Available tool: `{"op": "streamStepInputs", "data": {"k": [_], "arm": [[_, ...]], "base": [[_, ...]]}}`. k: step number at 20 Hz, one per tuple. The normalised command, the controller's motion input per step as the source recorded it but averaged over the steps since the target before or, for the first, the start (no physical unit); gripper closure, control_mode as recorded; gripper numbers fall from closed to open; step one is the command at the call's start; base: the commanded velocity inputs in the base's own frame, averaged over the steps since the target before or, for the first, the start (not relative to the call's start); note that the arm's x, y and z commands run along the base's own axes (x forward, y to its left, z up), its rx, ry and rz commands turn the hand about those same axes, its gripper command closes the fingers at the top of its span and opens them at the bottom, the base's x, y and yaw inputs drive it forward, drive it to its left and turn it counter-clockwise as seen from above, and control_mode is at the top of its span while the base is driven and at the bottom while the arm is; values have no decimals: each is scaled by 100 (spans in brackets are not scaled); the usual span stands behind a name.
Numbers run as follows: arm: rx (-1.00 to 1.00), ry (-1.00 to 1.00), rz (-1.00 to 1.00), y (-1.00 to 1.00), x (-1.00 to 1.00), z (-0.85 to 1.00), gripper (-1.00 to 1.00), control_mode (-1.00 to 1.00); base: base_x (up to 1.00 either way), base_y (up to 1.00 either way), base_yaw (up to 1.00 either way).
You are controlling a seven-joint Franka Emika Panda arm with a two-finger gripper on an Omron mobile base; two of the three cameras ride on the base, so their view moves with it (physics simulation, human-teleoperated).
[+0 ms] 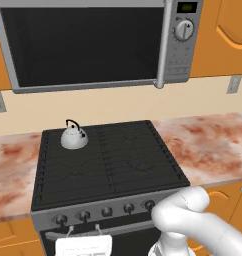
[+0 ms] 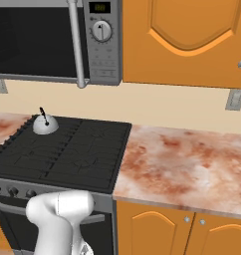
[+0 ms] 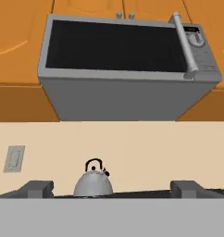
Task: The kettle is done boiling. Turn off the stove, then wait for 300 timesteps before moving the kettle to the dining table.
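Observation:
The kettle [image 1: 74,136] [image 2: 45,124], small and silver with a thin black arched handle, stands on the back left burner of the black stove [image 1: 108,155] [image 2: 67,152]. A row of round knobs [image 1: 107,211] runs along the stove's front. In the hand view the kettle [image 3: 93,183] shows low and centre, far beyond my gripper [image 3: 113,189]. Its two fingertips [image 3: 37,187] stand wide apart with nothing between them, so it is open. My white arm [image 1: 185,212] is folded low in front of the stove's right front corner. The dining table is out of view.
A grey microwave [image 1: 93,40] [image 2: 53,40] [image 3: 123,69] hangs above the stove under orange cabinets. Marbled counter [image 1: 208,145] [image 2: 187,159] runs on both sides. My white hand is in front of the oven handle. Outlets [image 1: 234,84] sit on the cream wall.

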Motion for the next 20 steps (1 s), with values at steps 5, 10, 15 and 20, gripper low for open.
{"op": "streamStepInputs", "data": {"k": [5,10,15,20], "arm": [[19,0,-3,-3,0,68,-100,-100],[19,-1,0,-4,-2,71,-100,-100],[18,0,0,-5,0,68,-100,-100],[16,1,0,-3,0,63,-100,-100]], "base": [[0,0,0],[0,0,0],[0,0,0],[0,0,0]]}}
